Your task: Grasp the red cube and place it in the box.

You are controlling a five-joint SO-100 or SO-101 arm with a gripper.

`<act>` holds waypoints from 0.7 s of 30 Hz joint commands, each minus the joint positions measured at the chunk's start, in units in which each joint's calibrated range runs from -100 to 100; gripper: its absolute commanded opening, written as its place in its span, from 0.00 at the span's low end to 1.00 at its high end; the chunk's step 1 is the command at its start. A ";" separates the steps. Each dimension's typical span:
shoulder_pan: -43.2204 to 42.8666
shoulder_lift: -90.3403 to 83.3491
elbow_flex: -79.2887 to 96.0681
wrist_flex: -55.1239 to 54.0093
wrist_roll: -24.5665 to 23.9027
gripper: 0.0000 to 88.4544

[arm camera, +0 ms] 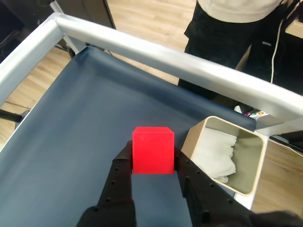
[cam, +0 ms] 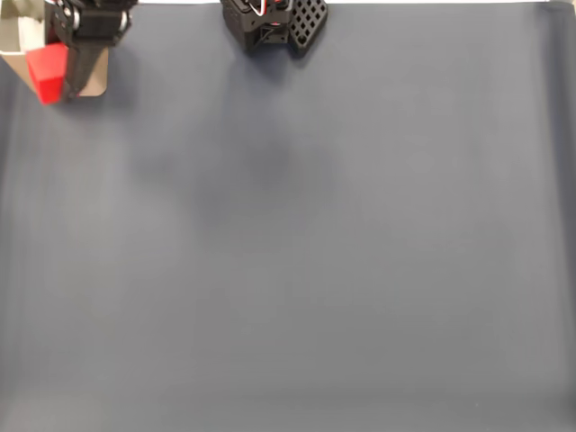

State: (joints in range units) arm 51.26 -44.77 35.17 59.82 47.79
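Note:
The red cube (arm camera: 152, 150) hangs above the dark mat, pinched between my black fingers (arm camera: 122, 166), so my gripper (arm camera: 152, 163) is shut on it. In the fixed view the red cube (cam: 49, 74) and my gripper (cam: 63, 76) sit at the top left corner, over the near edge of the box (cam: 11, 40). The wrist view shows the box (arm camera: 194, 138) just right of the cube: tan, open-topped, with crumpled white material inside. The cube is held outside the box's opening, close to its left wall.
A dark blue-grey mat (cam: 315, 252) covers the table. The arm's black base (cam: 270, 22) stands at the top centre of the fixed view. A silver frame rail (arm camera: 156, 52) runs behind the box, and a person (arm camera: 236, 33) stands beyond it.

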 commanded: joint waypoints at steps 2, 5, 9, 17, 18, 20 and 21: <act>3.21 -1.77 0.32 -2.69 -0.44 0.04; 5.06 -1.85 1.23 -3.84 -0.34 0.04; 7.62 -2.20 1.69 -4.50 -0.54 0.04; 13.80 -2.03 1.87 -5.73 -0.24 0.04; 14.51 -2.03 1.96 -6.05 -0.20 0.04; 15.86 -2.03 2.51 -6.87 0.05 0.04; 16.49 -1.94 2.97 -7.53 0.20 0.04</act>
State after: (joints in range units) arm 65.80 -44.85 37.97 54.34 47.55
